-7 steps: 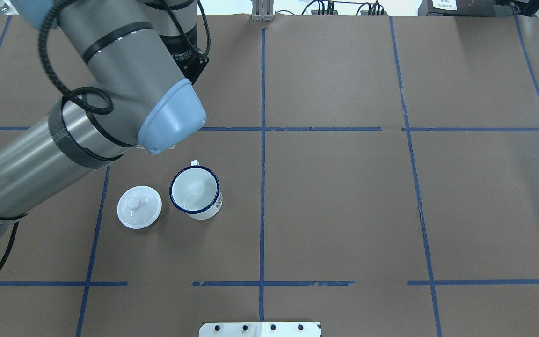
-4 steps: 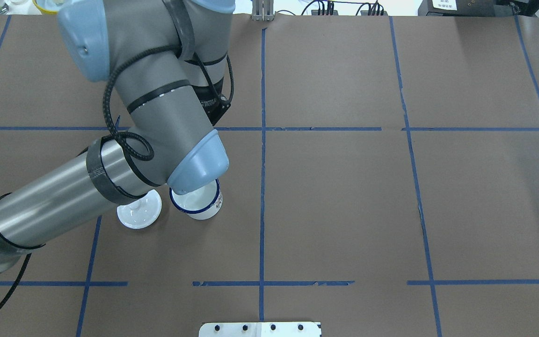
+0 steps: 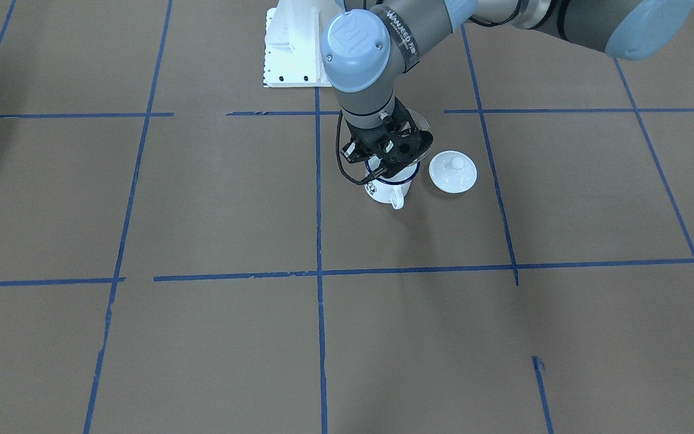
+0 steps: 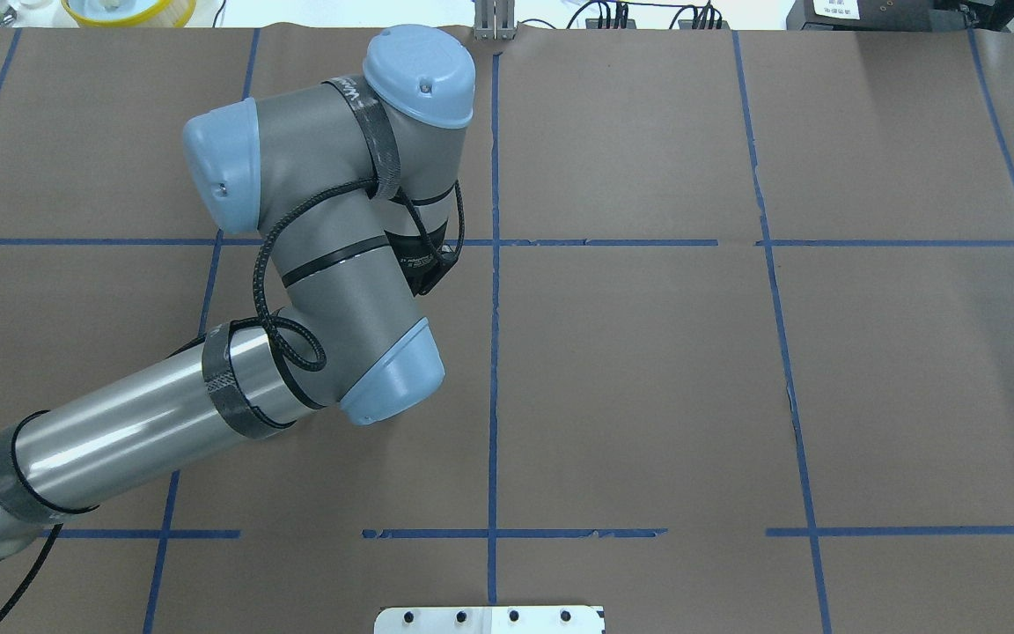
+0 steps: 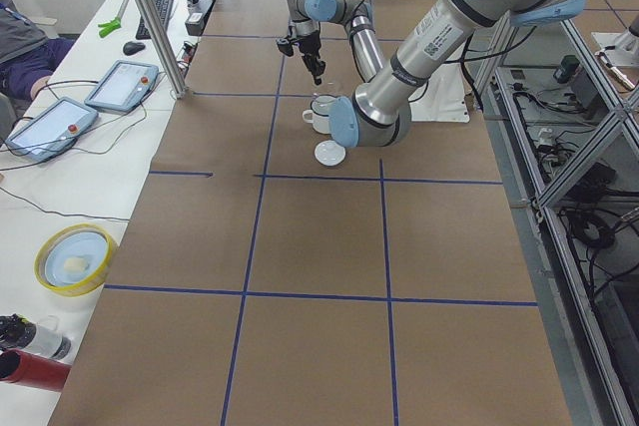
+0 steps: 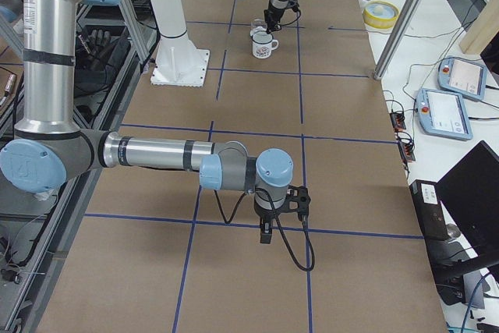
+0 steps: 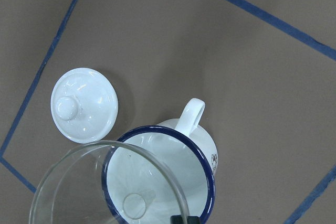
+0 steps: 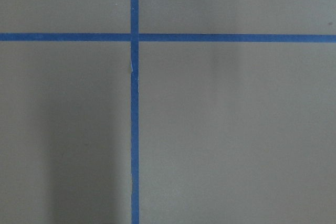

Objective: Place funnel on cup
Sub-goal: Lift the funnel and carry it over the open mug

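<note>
Brown paper with blue tape lines covers the table (image 3: 202,199). Over it the left arm (image 4: 331,291) reaches to the cup (image 7: 181,174), which stands well in from every edge with its handle pointing away from the robot. The white lid (image 7: 84,104) lies just to its left. The left gripper (image 3: 392,160) clasps the clear funnel (image 7: 79,192) roughly upright, spout down over the cup's mouth. The right gripper (image 6: 266,232) is well apart, and it is fully open.

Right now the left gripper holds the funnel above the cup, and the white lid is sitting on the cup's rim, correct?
Not quite: the lid lies on the table beside the cup, as the left wrist view shows. The funnel is above the cup, held by the left gripper.
</note>
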Robot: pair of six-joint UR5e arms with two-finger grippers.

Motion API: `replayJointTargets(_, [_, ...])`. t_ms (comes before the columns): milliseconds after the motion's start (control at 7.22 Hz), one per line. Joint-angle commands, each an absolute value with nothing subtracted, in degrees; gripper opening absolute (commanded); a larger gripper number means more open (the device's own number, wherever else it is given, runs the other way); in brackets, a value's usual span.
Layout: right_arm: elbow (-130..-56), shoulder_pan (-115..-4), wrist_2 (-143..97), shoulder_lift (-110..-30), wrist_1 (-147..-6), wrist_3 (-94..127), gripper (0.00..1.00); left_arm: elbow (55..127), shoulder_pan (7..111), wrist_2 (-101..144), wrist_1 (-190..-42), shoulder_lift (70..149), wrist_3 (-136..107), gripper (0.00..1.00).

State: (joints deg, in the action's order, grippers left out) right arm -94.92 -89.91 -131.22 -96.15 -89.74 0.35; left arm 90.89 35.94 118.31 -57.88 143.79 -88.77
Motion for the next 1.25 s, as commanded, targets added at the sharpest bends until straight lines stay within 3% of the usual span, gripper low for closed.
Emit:
replayJointTargets(0, [-94.9, -89.9, -131.2, -96.2, -89.7, 0.4, 1.0, 89.7, 35.8, 118.2, -59.4, 143.7, -89.1, 0.0])
replayJointTargets(831, [-94.9, -89.9, -131.2, -96.2, -89.7, 0.4, 1.0, 87.0, 35.8, 117.2, -62.8, 143.4, -89.2, 0.0])
replayJointTargets(970, [-94.9, -89.9, -131.2, -96.2, -89.7, 0.4, 1.0, 87.3, 35.9, 117.1, -62.8, 143.3, -89.1, 0.07])
replayJointTargets(1108, [-94.9, -89.9, -131.2, -96.2, -89.7, 0.4, 1.0, 87.6, 35.9, 117.1, -62.8, 143.2, -89.0, 0.76])
